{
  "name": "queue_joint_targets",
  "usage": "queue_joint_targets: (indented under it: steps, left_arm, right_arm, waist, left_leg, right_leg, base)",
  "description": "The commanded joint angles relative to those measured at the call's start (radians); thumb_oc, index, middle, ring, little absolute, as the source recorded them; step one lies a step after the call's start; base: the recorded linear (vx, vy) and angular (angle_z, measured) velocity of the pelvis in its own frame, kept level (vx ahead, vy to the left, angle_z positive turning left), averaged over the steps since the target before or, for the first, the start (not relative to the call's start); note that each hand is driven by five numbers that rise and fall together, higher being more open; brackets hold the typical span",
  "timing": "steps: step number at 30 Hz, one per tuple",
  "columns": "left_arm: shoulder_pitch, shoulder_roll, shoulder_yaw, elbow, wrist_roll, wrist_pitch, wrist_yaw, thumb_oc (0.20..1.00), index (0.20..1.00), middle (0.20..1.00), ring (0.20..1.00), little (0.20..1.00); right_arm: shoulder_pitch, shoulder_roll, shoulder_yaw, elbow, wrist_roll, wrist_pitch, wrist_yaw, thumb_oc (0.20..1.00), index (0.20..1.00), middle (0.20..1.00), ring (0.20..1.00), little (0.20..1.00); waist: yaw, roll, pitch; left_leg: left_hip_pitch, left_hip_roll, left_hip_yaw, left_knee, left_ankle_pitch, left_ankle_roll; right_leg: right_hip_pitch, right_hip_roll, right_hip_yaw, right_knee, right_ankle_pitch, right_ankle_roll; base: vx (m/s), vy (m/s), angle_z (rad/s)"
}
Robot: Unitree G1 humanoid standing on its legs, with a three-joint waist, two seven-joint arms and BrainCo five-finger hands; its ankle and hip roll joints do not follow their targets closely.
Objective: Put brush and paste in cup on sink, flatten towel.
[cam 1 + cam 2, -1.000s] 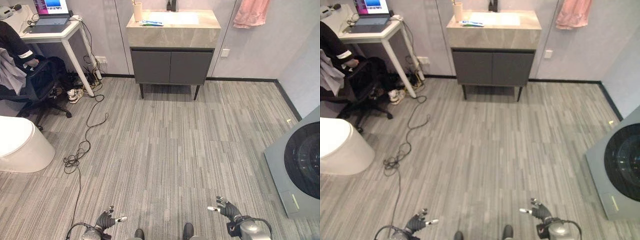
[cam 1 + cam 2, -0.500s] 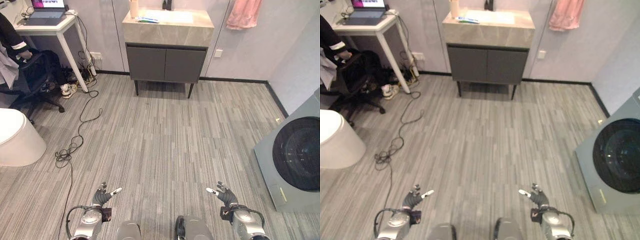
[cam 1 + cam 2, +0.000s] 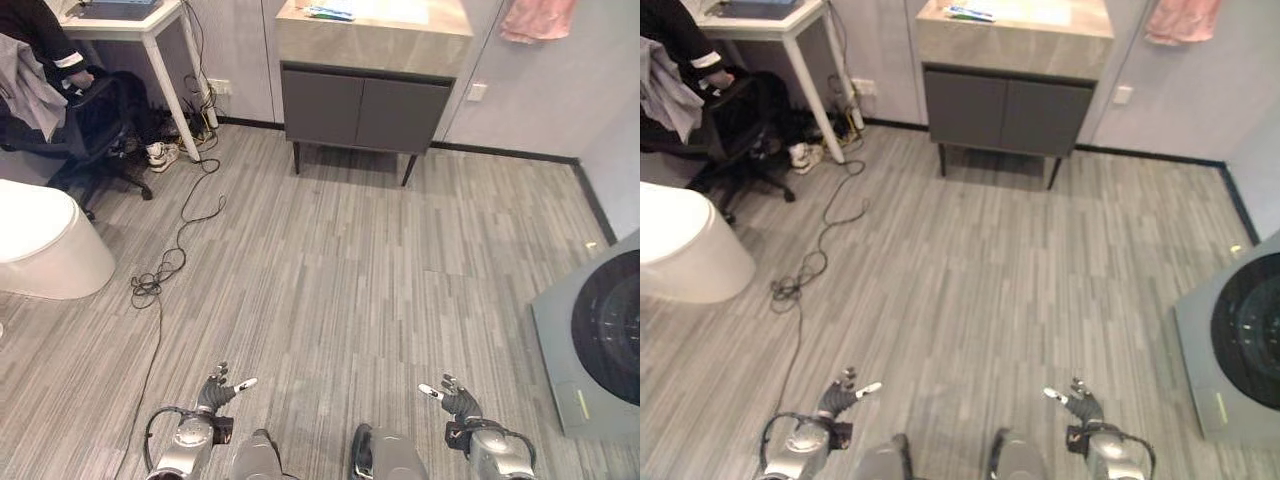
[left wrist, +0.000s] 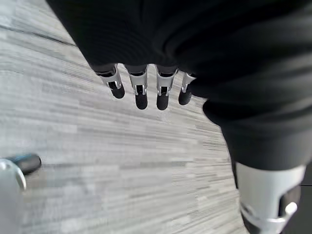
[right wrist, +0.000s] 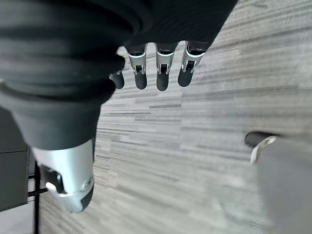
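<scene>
Left hand [image 3: 212, 392]: well above the floor, fingers loose and spread, holding nothing.
Right hand [image 3: 455, 400]: well above the floor too, fingers loose, holding nothing.
Sink [image 3: 375, 30]: far across the room, against the wall.
Paste [image 3: 330, 13]: a small flat tube lying on the sink top, at its left side. Probably light and squishy, so pinch it gently near the middle.
Brush: too small to pick out; it may lie by the paste.
Towel [image 3: 540, 18]: pink, hanging on the wall to the right of the sink. Probably soft and floppy, so hold it by its edges to smooth it.
</scene>
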Motion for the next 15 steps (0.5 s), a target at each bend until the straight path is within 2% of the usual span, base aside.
queue_joint_targets:
  steps: [1, 2, 4, 5, 6, 7, 8, 9, 10, 12, 13, 14, 15]
  left_arm:
    - [0.009, 0.048, 0.013, -0.098, 0.104, -0.039, -0.006, 1.000, 1.000, 1.000, 1.000, 1.000]
    - [0.017, 0.051, 0.021, -0.110, 0.103, -0.040, -0.003, 1.000, 1.000, 1.000, 1.000, 1.000]
    - [0.025, 0.056, 0.025, -0.122, 0.102, -0.040, -0.002, 1.000, 1.000, 1.000, 1.000, 1.000]
    - [0.051, 0.068, 0.031, -0.144, 0.124, -0.038, -0.009, 1.000, 1.000, 1.000, 1.000, 1.000]
    - [0.051, 0.075, 0.030, -0.145, 0.131, -0.040, -0.009, 1.000, 1.000, 1.000, 1.000, 1.000]
    - [0.049, 0.075, 0.029, -0.142, 0.137, -0.042, -0.009, 1.000, 1.000, 1.000, 1.000, 1.000]
    - [0.049, 0.075, 0.029, -0.142, 0.137, -0.042, -0.009, 1.000, 1.000, 1.000, 1.000, 1.000]
    - [0.048, 0.071, 0.031, -0.135, 0.142, -0.043, -0.009, 1.000, 1.000, 1.000, 1.000, 1.000]
    - [0.044, 0.064, 0.038, -0.131, 0.131, -0.042, -0.008, 1.000, 1.000, 1.000, 1.000, 1.000]
    - [0.036, 0.056, 0.044, -0.128, 0.119, -0.041, -0.008, 1.000, 1.000, 1.000, 1.000, 1.000]
    - [0.036, 0.055, 0.044, -0.128, 0.119, -0.041, -0.008, 1.000, 1.000, 1.000, 1.000, 1.000]
    - [0.032, 0.053, 0.047, -0.129, 0.110, -0.036, -0.004, 1.000, 1.000, 1.000, 1.000, 1.000]
    - [0.036, 0.055, 0.046, -0.120, 0.114, -0.029, -0.011, 1.000, 1.000, 1.000, 1.000, 1.000]
  right_arm:
    - [-0.013, -0.016, -0.018, -0.008, -0.019, -0.039, 0.010, 1.000, 1.000, 1.000, 1.000, 1.000]
    - [-0.015, -0.017, -0.014, -0.013, -0.026, -0.036, 0.010, 1.000, 1.000, 1.000, 1.000, 1.000]
    - [-0.016, -0.015, -0.013, -0.016, -0.026, -0.037, 0.010, 1.000, 1.000, 1.000, 1.000, 1.000]
    - [0.007, -0.009, -0.024, -0.048, -0.028, -0.035, 0.016, 1.000, 1.000, 1.000, 1.000, 1.000]
    - [0.013, -0.005, -0.028, -0.054, -0.024, -0.036, 0.018, 1.000, 1.000, 1.000, 1.000, 1.000]
    - [0.014, -0.004, -0.032, -0.054, -0.020, -0.038, 0.016, 1.000, 1.000, 1.000, 1.000, 1.000]
    - [0.013, -0.004, -0.032, -0.054, -0.020, -0.038, 0.016, 1.000, 1.000, 1.000, 1.000, 1.000]
    - [0.017, -0.006, -0.033, -0.062, -0.017, -0.040, 0.014, 1.000, 1.000, 1.000, 1.000, 1.000]
    - [0.025, -0.019, -0.028, -0.086, -0.037, -0.042, 0.010, 1.000, 1.000, 1.000, 1.000, 1.000]
    - [0.021, -0.024, -0.031, -0.092, -0.063, -0.037, -0.002, 1.000, 1.000, 1.000, 1.000, 1.000]
    - [0.021, -0.024, -0.032, -0.093, -0.064, -0.036, -0.003, 1.000, 1.000, 1.000, 1.000, 1.000]
    - [0.024, -0.021, -0.047, -0.102, -0.051, -0.027, -0.002, 1.000, 1.000, 1.000, 1.000, 1.000]
    - [0.041, -0.020, -0.057, -0.110, -0.040, -0.024, 0.009, 1.000, 1.000, 1.000, 1.000, 1.000]
  waist:
    - [0.000, 0.004, -0.001]
    - [-0.001, 0.008, 0.010]
    - [0.000, 0.014, 0.019]
    - [-0.011, 0.026, 0.023]
    - [-0.022, 0.026, 0.027]
    - [-0.031, 0.025, 0.027]
    - [-0.030, 0.026, 0.026]
    - [-0.045, 0.024, 0.024]
    - [-0.069, 0.023, 0.023]
    - [-0.081, 0.020, 0.028]
    - [-0.081, 0.025, 0.029]
    - [-0.093, 0.024, 0.028]
    - [-0.098, 0.031, 0.018]
  left_leg:
    - [0.087, -0.123, 0.044, -0.082, -0.006, 0.090]
    - [0.105, -0.129, 0.052, -0.110, 0.006, 0.101]
    - [0.123, -0.127, 0.060, -0.141, 0.015, 0.106]
    - [0.180, -0.129, 0.055, -0.219, 0.034, 0.110]
    - [0.202, -0.131, 0.050, -0.250, 0.038, 0.107]
    - [0.220, -0.136, 0.049, -0.273, 0.043, 0.100]
    - [0.218, -0.135, 0.049, -0.274, 0.045, 0.100]
    - [0.245, -0.139, 0.039, -0.293, 0.039, 0.091]
    - [0.300, -0.143, 0.011, -0.319, 0.018, 0.070]
    - [0.338, -0.135, -0.002, -0.330, 0.010, 0.050]
    - [0.341, -0.130, -0.003, -0.331, 0.008, 0.049]
    - [0.389, -0.118, -0.020, -0.343, -0.001, 0.035]
    - [0.419, -0.100, -0.035, -0.341, 0.008, 0.021]
  right_leg:
    - [0.076, -0.016, 0.059, -0.009, 0.180, 0.081]
    - [0.051, -0.026, 0.074, 0.038, 0.233, 0.088]
    - [0.023, -0.029, 0.082, 0.085, 0.241, 0.091]
    - [-0.035, -0.001, 0.099, 0.122, 0.247, 0.099]
    - [-0.060, 0.026, 0.112, 0.097, 0.229, 0.101]
    - [-0.083, 0.042, 0.116, 0.033, 0.231, 0.103]
    - [-0.083, 0.044, 0.116, 0.029, 0.234, 0.102]
    - [-0.103, 0.043, 0.114, -0.098, 0.241, 0.101]
    - [-0.137, 0.040, 0.144, -0.292, 0.282, 0.109]
    - [-0.183, 0.008, 0.168, -0.408, 0.347, 0.129]
    - [-0.176, 0.012, 0.164, -0.414, 0.350, 0.130]
    - [-0.205, 0.004, 0.169, -0.415, 0.371, 0.138]
    - [-0.197, 0.029, 0.175, -0.375, 0.348, 0.130]
  base:
    - [0.19, 0.375, -0.26]
    - [0.19, 0.374, -0.31]
    - [0.14, 0.167, -0.40]
    - [0.27, 0.124, -0.41]
    - [0.38, 0.131, -0.47]
    - [0.19, 0.027, -0.53]
    - [0.23, -0.020, -0.66]
    - [0.44, -0.072, -0.23]
    - [0.57, -0.096, 0.29]
    - [0.49, -0.092, 0.52]
    - [0.54, -0.132, 0.59]
    - [0.55, -0.168, 0.56]
    - [0.70, -0.234, 0.64]
